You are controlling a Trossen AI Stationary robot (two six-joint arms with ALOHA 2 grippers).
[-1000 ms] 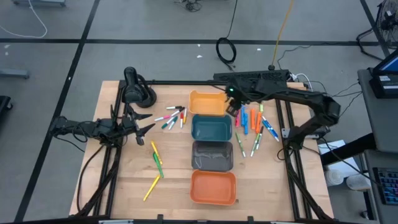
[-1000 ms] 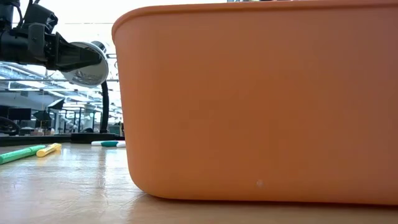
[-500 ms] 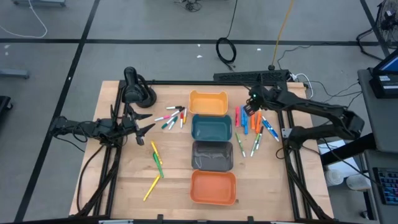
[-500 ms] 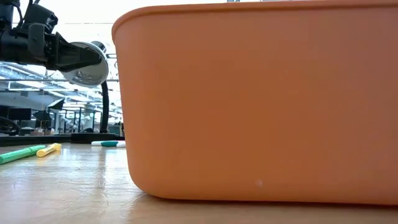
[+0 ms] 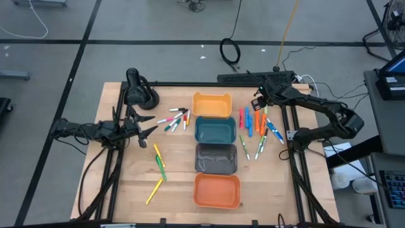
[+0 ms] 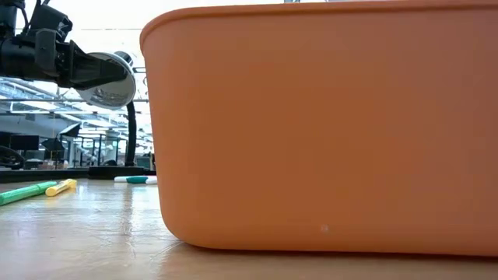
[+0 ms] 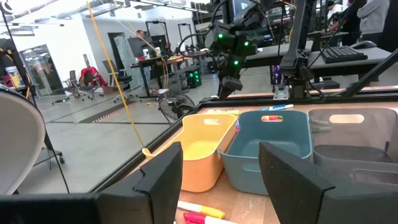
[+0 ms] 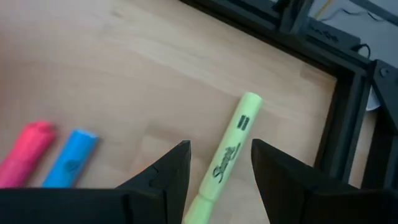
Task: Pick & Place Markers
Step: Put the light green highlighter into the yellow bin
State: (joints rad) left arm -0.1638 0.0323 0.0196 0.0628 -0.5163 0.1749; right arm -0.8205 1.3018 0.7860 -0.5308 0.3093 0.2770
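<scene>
Four bins [image 5: 215, 137] line the wooden table [image 5: 126, 183] (both grippers gape, empty).

We see thin pen-like markers lying flat in three loose groups around the row of four plastic bins [image 5: 216, 149]: a mixed red, pink and green cluster [image 5: 175, 119] left of it, yellow and green ones [image 5: 158, 166] lower left, orange, blue and green ones [image 5: 256, 126] right.

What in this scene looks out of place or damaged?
Nothing looks damaged or spilled. The markers lie loose in clusters on the table, outside the four bins, which stand in a straight row. The right claw is open above a yellow-green highlighter.
</scene>
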